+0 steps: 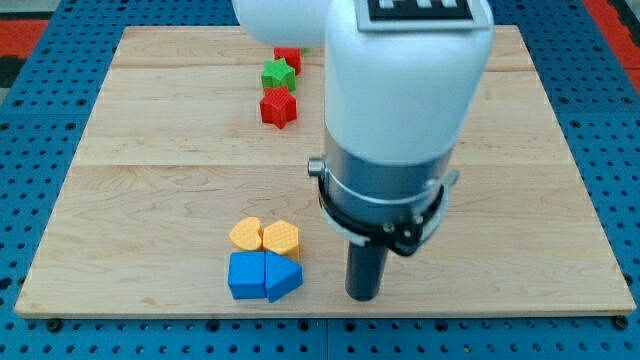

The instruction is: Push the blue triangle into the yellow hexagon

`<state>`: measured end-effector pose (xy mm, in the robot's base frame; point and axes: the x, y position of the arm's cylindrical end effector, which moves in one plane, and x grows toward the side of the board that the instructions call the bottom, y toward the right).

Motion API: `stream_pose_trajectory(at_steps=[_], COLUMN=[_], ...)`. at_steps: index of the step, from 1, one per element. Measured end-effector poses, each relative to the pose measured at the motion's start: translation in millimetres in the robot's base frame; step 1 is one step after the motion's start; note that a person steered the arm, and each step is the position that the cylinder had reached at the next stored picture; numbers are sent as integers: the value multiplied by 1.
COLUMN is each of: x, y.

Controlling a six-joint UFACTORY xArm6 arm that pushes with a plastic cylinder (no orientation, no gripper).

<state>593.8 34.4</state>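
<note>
the blue triangle [283,277] sits near the view's bottom edge of the wooden counter [150,150], a bit left of centre. it's touching the yellow hexagon [281,238] right above it, and a blue cube [245,276] is pressed against its left side. an orange block [246,234], kinda heart shaped, sits tight against the hexagon's left. my tip [363,297] is down on the counter just to the right of the triangle, with a small gap. no jaws on this rig, just the rod. way up top there's a green star [279,73], a red star [278,108] under it, and another red block [288,56] half hidden by the arm.
</note>
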Motion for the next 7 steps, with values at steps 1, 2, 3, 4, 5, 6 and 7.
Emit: stream_pose_trajectory(at_steps=[1, 2, 3, 4, 5, 6, 7], x=[-14, -16, -16, 22, 25, 24, 25], y=[0, -4, -13, -1, -13, -56, -93])
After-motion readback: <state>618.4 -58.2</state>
